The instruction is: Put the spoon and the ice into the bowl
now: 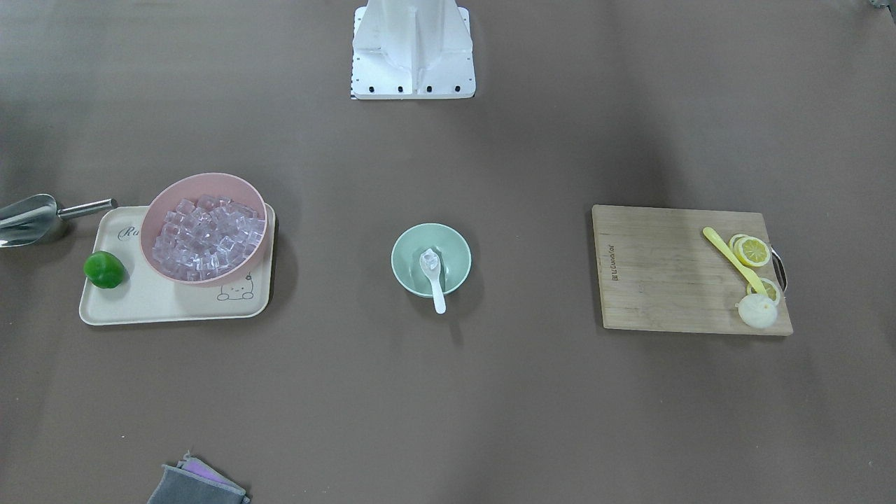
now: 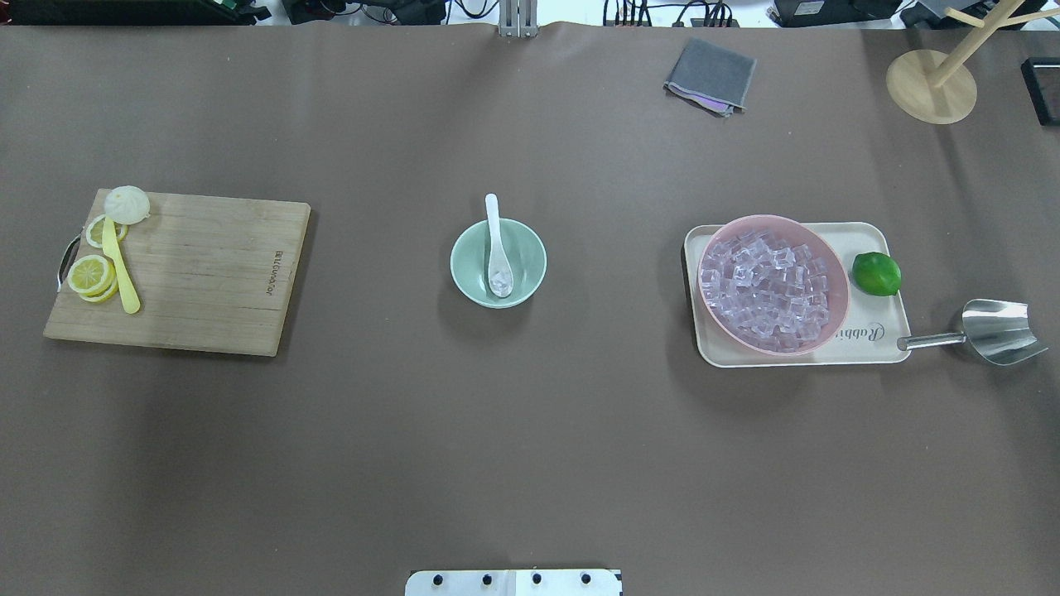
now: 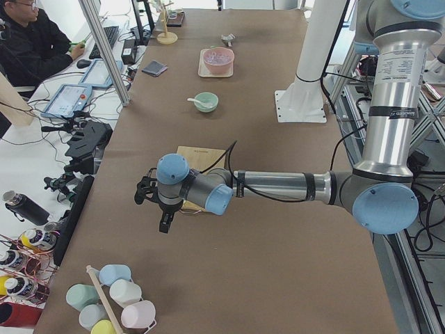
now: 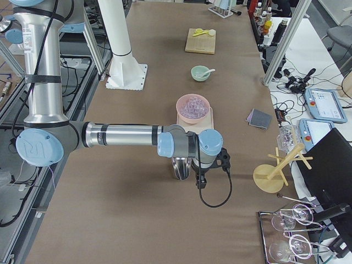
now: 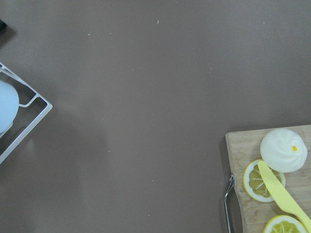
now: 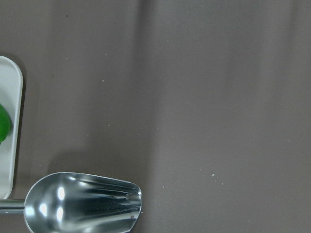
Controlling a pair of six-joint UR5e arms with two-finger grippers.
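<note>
The mint-green bowl [image 2: 465,263] stands at the table's middle, also in the front view [image 1: 404,253]. The white spoon [image 2: 493,232] lies in it, scoop down in the bowl and handle resting over the far rim. A clear ice cube [image 2: 500,283] sits in the scoop, also in the front view [image 1: 430,261]. My left gripper [image 3: 164,221] shows only in the left side view, off past the cutting board. My right gripper [image 4: 201,180] shows only in the right side view, above the steel scoop. I cannot tell whether either is open or shut.
A pink bowl [image 2: 835,291] full of ice cubes sits on a cream tray [image 2: 878,339] with a lime [image 2: 876,274]. A steel scoop [image 2: 994,331] lies beside it. A cutting board [image 2: 207,273] holds lemon slices, a yellow utensil and a bun. A grey cloth [image 2: 710,76] lies far back.
</note>
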